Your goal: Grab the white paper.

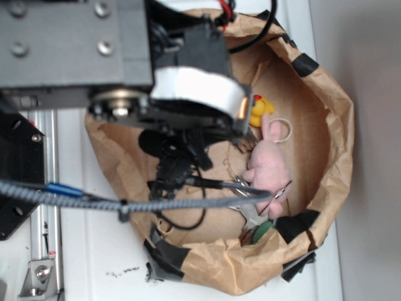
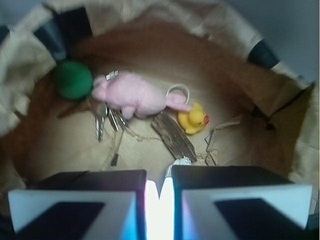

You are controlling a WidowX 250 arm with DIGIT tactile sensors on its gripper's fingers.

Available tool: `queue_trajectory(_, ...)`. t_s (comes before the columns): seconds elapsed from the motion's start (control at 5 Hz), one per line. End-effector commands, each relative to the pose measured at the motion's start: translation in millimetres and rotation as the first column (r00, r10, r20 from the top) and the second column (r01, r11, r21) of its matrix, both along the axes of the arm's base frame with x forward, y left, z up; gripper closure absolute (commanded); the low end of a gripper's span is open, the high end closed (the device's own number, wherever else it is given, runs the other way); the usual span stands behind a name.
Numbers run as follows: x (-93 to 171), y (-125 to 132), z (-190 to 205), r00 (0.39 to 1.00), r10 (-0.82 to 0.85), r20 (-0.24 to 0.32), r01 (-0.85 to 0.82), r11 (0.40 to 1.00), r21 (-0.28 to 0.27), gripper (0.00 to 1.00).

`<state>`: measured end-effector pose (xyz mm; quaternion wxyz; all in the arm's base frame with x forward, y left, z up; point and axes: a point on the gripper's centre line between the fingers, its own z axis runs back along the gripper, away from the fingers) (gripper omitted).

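In the wrist view my gripper [image 2: 159,175] fills the bottom edge, its two black fingers almost together. A bright white strip is pinched between them, and a crumpled tip of the white paper [image 2: 183,161] pokes out just past the right finger. The gripper hangs inside the brown paper bag [image 2: 20,65], above its floor. In the exterior view the arm [image 1: 188,81] covers the fingers and the paper, so neither shows there.
On the bag floor lie a pink plush toy [image 2: 135,95], a yellow rubber duck [image 2: 194,119], a green ball [image 2: 73,80], a bunch of keys [image 2: 107,120], a piece of wood [image 2: 174,136] and a white ring [image 2: 178,90]. The bag walls [image 1: 326,106] stand all round.
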<state>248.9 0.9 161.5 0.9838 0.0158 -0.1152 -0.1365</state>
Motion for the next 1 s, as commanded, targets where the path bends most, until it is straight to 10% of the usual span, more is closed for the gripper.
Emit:
queue_trajectory(0.0, -3.4, 13.1, -11.3, 1.000, -0.017, 0.000, 0.017, 1.000, 0.010, 0.00)
queue_trajectory(0.8, -22.4, 24.2, -112.7, 0.977, -0.172, -0.126, 0.184, 0.979, 0.091, 0.00)
